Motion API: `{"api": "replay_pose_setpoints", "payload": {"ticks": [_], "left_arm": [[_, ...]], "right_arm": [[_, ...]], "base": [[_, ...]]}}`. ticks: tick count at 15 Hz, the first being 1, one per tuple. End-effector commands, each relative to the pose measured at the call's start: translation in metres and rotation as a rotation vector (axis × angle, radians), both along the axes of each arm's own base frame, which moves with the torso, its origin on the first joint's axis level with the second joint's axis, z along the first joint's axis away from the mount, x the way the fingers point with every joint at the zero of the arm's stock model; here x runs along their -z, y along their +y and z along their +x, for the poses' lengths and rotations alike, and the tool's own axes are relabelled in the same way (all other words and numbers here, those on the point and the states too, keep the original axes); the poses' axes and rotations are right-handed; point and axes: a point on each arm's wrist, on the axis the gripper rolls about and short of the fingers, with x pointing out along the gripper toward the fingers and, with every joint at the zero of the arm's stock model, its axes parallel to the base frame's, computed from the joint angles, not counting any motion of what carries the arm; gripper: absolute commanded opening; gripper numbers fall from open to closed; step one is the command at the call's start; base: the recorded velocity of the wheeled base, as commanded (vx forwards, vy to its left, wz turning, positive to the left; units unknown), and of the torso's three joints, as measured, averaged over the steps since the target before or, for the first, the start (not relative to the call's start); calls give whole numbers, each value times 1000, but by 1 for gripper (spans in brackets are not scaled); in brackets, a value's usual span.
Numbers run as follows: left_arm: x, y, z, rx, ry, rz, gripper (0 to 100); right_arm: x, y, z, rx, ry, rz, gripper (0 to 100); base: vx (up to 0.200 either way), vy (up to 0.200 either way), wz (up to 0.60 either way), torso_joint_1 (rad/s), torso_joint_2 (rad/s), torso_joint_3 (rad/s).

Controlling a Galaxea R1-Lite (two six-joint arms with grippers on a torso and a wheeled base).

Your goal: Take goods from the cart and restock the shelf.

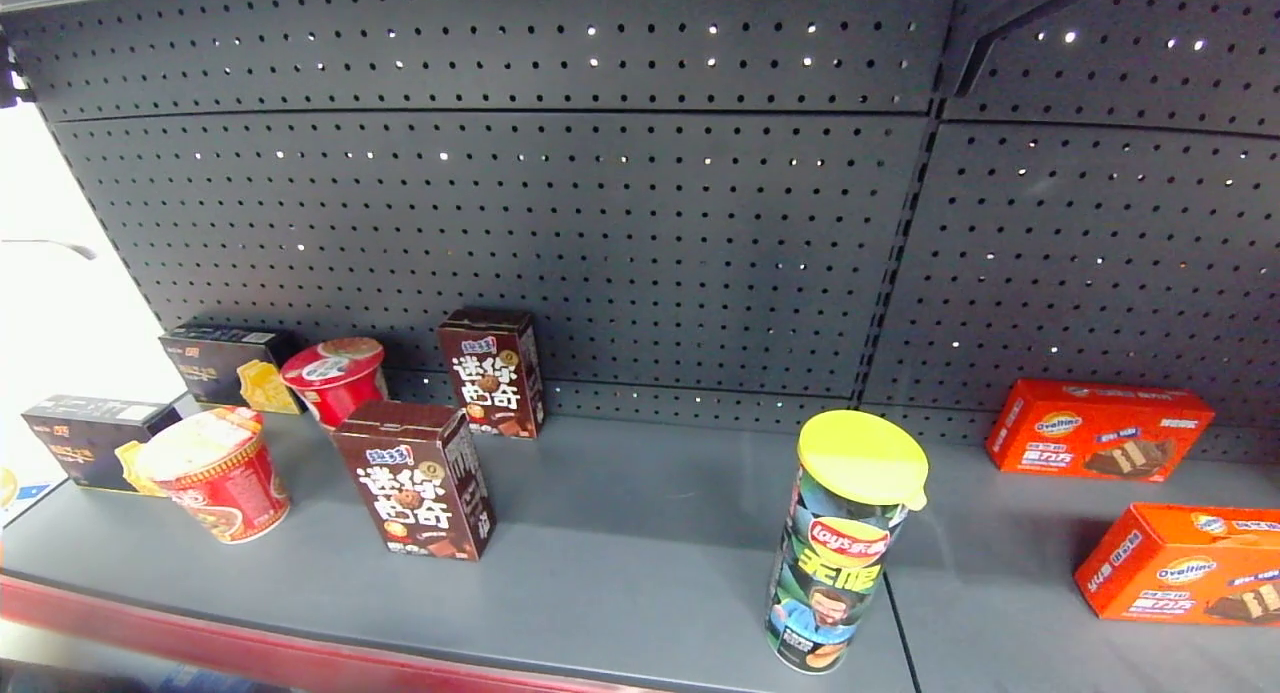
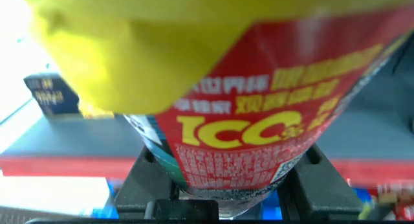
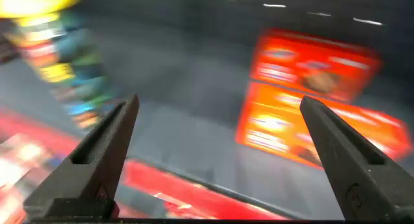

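A tall chips can (image 2: 259, 120) with a yellow lid and a red label sits between the jaws of my left gripper (image 2: 229, 185), which is shut on it, in front of the shelf's red front edge. On the grey shelf (image 1: 640, 533) stands another chips can (image 1: 845, 543) with a yellow lid, upright near the front edge. My right gripper (image 3: 220, 107) is open and holds nothing, hanging before the shelf's edge between that can (image 3: 52, 56) and two orange boxes (image 3: 310, 127).
Two orange boxes (image 1: 1095, 428) (image 1: 1180, 563) lie at the shelf's right. Two brown boxes (image 1: 415, 478), two red noodle cups (image 1: 215, 473) and two black boxes (image 1: 85, 438) stand at the left. A black pegboard wall (image 1: 640, 243) closes the back. Bare shelf lies mid-way.
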Motion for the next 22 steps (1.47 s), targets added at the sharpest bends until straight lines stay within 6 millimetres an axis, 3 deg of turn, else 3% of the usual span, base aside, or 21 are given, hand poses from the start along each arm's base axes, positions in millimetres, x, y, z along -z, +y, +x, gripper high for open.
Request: {"api": "replay_pose_setpoints", "payload": {"ticks": [1,4,8,11,15,18,22], "left_arm": [[-1,1,-9,-1,-30,10,0],[-9,1,-13,4,-52,17,0],[-4,0,-8,51,-18,23,0],[-15,-1,-7,66,-27,26,0],[-37,-4,-6,195,-47,41,0],[-34,-6,-11,387,6,55,0],[-29,-8,-11,460,24,54,0]], "right_arm": [[26,-6,-10,240,20,4,100],[84,-10,-37,291,-60,27,100],[107,-11,-29,397,-102,44,100],[109,-7,-29,243,-74,15,100],[110,-6,-29,178,-73,11,100],[110,-6,-29,167,-70,17,100],[110,-6,-29,165,-68,19,100]], "base": [[0,0,0,0,0,0],[0,0,0,0,0,0],[0,0,0,0,0,0],[0,0,0,0,0,0],[0,0,0,0,0,0],[0,0,0,0,0,0],[0,0,-150,1,1,-1]]}}
